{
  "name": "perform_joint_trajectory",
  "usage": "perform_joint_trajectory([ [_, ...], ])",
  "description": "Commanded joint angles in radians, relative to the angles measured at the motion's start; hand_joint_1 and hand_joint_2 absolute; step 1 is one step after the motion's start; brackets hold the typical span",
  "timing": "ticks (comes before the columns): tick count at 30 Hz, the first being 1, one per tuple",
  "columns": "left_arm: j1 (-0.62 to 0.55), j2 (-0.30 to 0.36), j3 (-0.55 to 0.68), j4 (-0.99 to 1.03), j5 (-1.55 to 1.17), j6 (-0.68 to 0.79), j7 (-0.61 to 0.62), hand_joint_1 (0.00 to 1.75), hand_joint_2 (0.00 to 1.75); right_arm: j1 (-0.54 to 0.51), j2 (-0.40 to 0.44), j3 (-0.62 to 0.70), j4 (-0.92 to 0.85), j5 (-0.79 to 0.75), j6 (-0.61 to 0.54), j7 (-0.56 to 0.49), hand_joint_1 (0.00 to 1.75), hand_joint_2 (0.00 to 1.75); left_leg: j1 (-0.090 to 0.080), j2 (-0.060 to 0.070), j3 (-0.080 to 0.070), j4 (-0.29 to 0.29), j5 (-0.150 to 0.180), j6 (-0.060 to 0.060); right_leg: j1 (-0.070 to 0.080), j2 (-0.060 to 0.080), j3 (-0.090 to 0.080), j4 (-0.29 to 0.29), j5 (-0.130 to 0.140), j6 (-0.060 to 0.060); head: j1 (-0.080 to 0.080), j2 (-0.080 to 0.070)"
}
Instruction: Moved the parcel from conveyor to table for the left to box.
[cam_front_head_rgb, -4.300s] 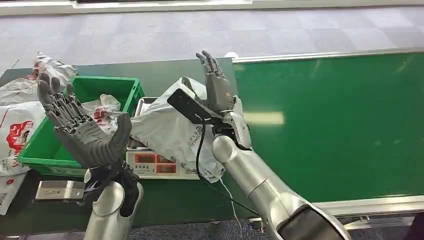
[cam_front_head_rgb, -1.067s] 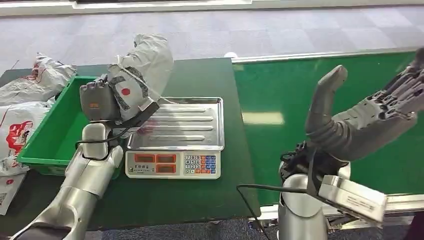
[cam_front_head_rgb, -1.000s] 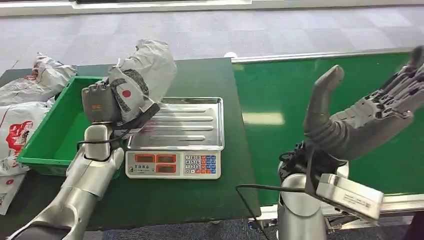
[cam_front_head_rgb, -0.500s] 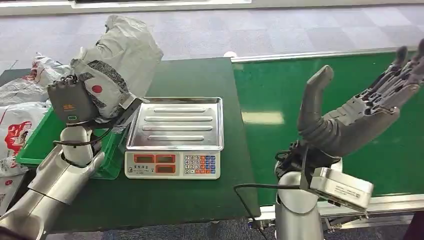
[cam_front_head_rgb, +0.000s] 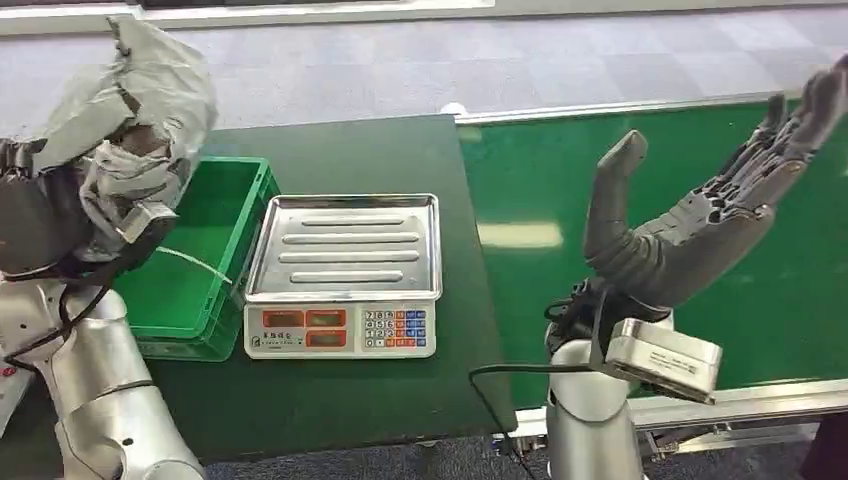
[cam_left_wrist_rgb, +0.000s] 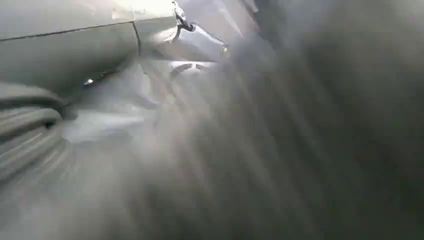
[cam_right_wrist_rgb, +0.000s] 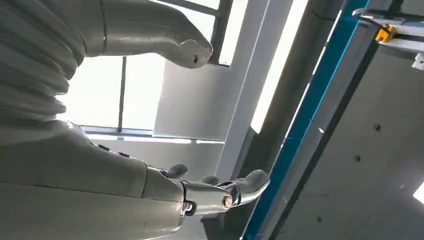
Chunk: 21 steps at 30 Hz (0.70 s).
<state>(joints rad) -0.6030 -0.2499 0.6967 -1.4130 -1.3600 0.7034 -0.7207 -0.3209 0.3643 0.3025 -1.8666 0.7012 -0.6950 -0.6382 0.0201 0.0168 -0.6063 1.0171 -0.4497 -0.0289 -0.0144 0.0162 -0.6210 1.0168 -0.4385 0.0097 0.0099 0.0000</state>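
Plainly the conveyor leg is finished: the parcel (cam_front_head_rgb: 140, 110), a crumpled grey plastic mailer, is off the green conveyor (cam_front_head_rgb: 660, 190) and held up in the air by the left hand (cam_front_head_rgb: 45, 215), high at the far-left of the head view, above and just to the outer side of the green crate (cam_front_head_rgb: 215, 270). The hand's fingers are wrapped into the bag's folds — most of them are hidden by the plastic, so how they lie on it I cannot tell, only that the bag hangs from that grip. The left wrist view is a blurred mass of grey film pressed close to the camera, which fits a bag bunched up in the hand. The right hand (cam_front_head_rgb: 700, 215) is raised over the belt, palm up, thumb standing apart and fingers spread wide, holding nothing; the right wrist view looks up past it at the ceiling. The scale (cam_front_head_rgb: 343, 270) on the dark green table (cam_front_head_rgb: 360, 400) has a bare steel tray. What is left, as I judge it, is the boxing itself — the parcel must be brought over the crate's opening and let go into it. The crate's floor, as far as it shows, is bare green, so the drop has not happened yet.
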Motion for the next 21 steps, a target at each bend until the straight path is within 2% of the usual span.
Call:
perform_joint_trajectory([
  [1,0.036,-0.039,0.042,0.062,-0.211,-0.005,0.143,1.66,1.75,-0.037,-0.015,0.015,0.041,0.03,-0.003,0.035,0.0,1.75,0.0,-0.004,0.004,-0.003,0.0,0.002,0.001,-0.004,0.006,-0.003,-0.001,-0.001,0.0,0.0],
  [2,0.091,0.034,-0.052,0.125,-0.211,-0.005,0.219,1.59,1.75,-0.037,-0.015,0.012,0.039,0.037,-0.003,0.038,0.0,1.75,-0.001,-0.005,0.004,-0.004,0.001,0.002,-0.001,-0.005,0.006,-0.003,-0.001,-0.001,0.0,0.0],
  [3,0.117,0.233,-0.429,0.225,-0.211,-0.005,0.595,1.68,1.75,-0.036,-0.015,0.013,0.033,0.046,-0.003,0.045,0.0,1.75,-0.001,-0.009,0.005,-0.005,0.002,0.002,-0.001,-0.01,0.008,-0.004,-0.001,-0.001,0.0,0.0],
  [4,0.111,0.278,-0.637,0.263,-0.211,-0.005,0.83,1.68,1.75,-0.061,-0.015,0.013,0.044,0.054,-0.003,0.066,0.0,1.75,-0.001,-0.005,0.005,-0.005,0.001,0.002,-0.001,-0.007,0.007,-0.004,-0.001,-0.001,0.001,0.0],
  [5,0.083,0.262,-0.642,0.352,-0.211,-0.005,0.827,1.75,1.75,-0.04,-0.015,0.013,0.032,0.049,-0.003,0.052,0.0,1.75,0.0,-0.01,0.003,-0.005,0.002,0.001,0.001,-0.012,0.006,-0.003,-0.001,-0.002,0.0,0.0],
  [6,0.047,0.284,-0.705,0.471,-0.211,-0.005,0.876,1.75,1.75,-0.037,-0.015,0.012,0.033,0.049,-0.003,0.048,0.0,1.75,0.0,-0.016,-0.003,-0.002,0.004,0.0,0.0,-0.018,0.003,0.0,-0.002,-0.002,0.0,0.0],
  [7,0.042,0.287,-0.716,0.492,-0.194,-0.005,0.865,1.75,1.75,-0.041,-0.015,0.013,0.038,0.045,-0.003,0.044,0.0,1.75,0.0,-0.02,-0.002,-0.002,0.004,0.001,0.001,-0.022,0.005,0.0,-0.003,-0.002,0.001,0.0],
  [9,0.027,0.261,-0.719,0.538,-0.211,-0.005,0.869,1.75,1.75,-0.042,-0.015,0.016,0.039,0.046,-0.003,0.044,0.0,1.75,0.001,-0.02,-0.001,-0.001,0.004,0.0,0.002,-0.022,0.003,0.0,-0.003,-0.002,0.0,0.0],
  [10,0.027,0.261,-0.719,0.538,-0.211,-0.005,0.869,1.75,1.75,-0.042,-0.015,0.016,0.039,0.046,-0.003,0.044,0.0,1.75,-0.001,-0.012,0.0,-0.001,0.004,0.0,0.0,-0.014,0.001,0.0,-0.002,-0.002,-0.001,0.0],
  [12,0.028,0.273,-0.737,0.553,-0.211,-0.005,0.882,1.75,1.75,-0.048,-0.015,0.022,0.043,0.047,-0.003,0.046,0.0,1.75,-0.001,-0.014,0.002,-0.004,0.005,0.002,0.0,-0.017,0.007,-0.003,-0.001,-0.002,0.0,0.0],
  [16,0.031,0.243,-0.724,0.612,-0.207,-0.005,0.837,1.75,1.75,-0.06,-0.015,0.034,0.054,0.047,-0.003,0.058,0.0,1.75,-0.002,-0.013,0.001,-0.003,0.004,0.004,-0.001,-0.012,0.005,-0.002,0.0,-0.001,0.0,0.0],
  [18,-0.013,0.264,-0.803,0.752,-0.211,-0.005,0.826,1.75,1.75,-0.063,-0.015,0.039,0.063,0.042,-0.003,0.057,0.0,1.75,-0.002,-0.011,0.001,-0.002,0.003,0.003,-0.001,-0.011,0.005,-0.001,0.0,0.0,0.0,0.0],
  [19,-0.013,0.264,-0.803,0.752,-0.211,-0.005,0.826,1.75,1.75,-0.063,-0.015,0.039,0.063,0.042,-0.003,0.057,0.0,1.75,-0.002,-0.015,0.002,-0.004,0.004,0.003,-0.002,-0.015,0.006,-0.002,-0.001,-0.001,0.0,0.0],
  [20,-0.039,0.272,-0.895,0.814,-0.211,-0.005,0.889,1.75,1.75,-0.066,-0.015,0.042,0.068,0.039,-0.003,0.058,0.0,1.75,-0.002,-0.015,0.0,-0.002,0.004,0.003,-0.001,-0.014,0.005,-0.001,-0.001,0.0,0.0,0.0],
  [21,-0.053,0.244,-0.879,0.864,-0.192,-0.022,0.863,0.31,1.75,-0.067,-0.015,0.043,0.073,0.039,-0.003,0.059,0.0,1.75,-0.002,-0.016,0.0,-0.002,0.004,0.003,-0.001,-0.014,0.004,0.0,-0.001,0.0,0.0,0.0],
])
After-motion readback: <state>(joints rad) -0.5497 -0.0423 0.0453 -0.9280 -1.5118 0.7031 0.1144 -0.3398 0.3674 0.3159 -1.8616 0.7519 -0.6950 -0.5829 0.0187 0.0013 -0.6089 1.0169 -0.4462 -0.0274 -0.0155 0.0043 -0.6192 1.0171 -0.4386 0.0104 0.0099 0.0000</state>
